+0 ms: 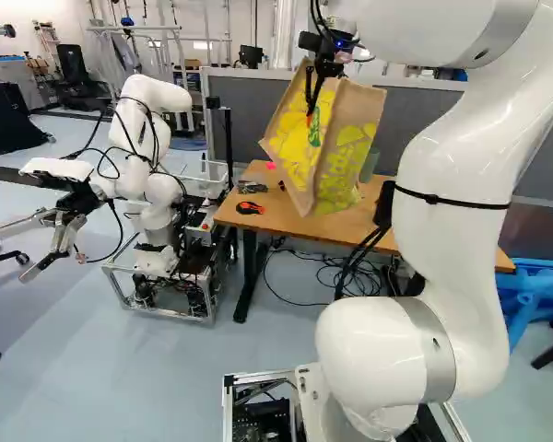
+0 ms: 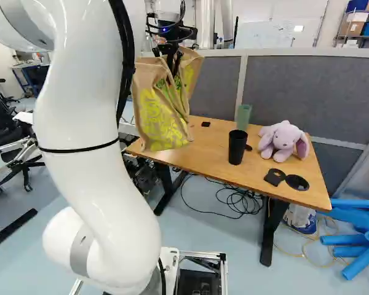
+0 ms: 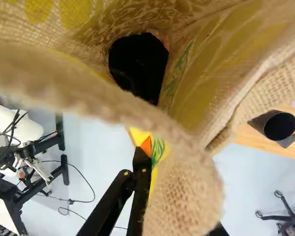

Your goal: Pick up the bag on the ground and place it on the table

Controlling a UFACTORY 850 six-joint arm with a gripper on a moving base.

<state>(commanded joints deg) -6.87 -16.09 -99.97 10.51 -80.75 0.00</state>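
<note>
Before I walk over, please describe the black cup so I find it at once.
Find the wooden table holding a lilac plush toy. Left of that toy, in the right base view, stands a tall cup. Its black colour separates it from the green cup behind.

The bag (image 2: 157, 117) is tan and coarsely woven, with yellow and green print. It hangs tilted, its mouth open and a dark patch inside, its sides creased. Most of it shows higher than the table (image 2: 209, 153), a wooden top on dark legs; whether it hangs directly over the table is unclear.
</note>
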